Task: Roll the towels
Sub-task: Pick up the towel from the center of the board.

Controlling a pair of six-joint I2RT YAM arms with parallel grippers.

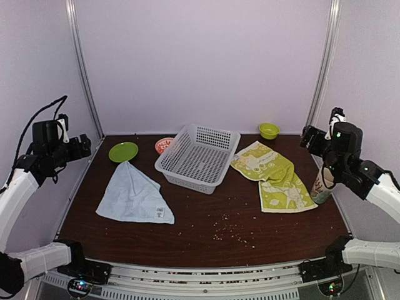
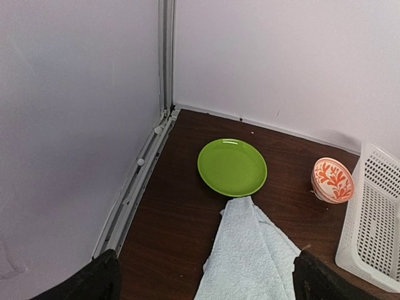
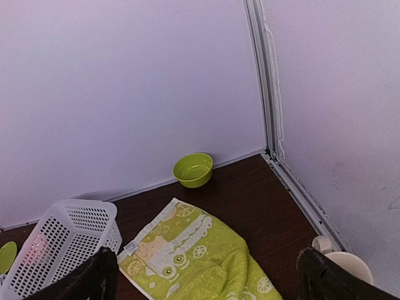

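Both pairs of jaws stood wide open and empty, raised at either side of the counter (image 1: 200, 215) — likely parked clear before a first grasp. The blue towel (image 2: 244, 262) lay crumpled below the left jaws, the green towel (image 3: 187, 256) rumpled below the right jaws — neither rolled.

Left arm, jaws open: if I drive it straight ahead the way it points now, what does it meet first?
Most likely the green plate or the back wall behind it; the left gripper aims out over the pale blue towel. Depth is hard to judge.
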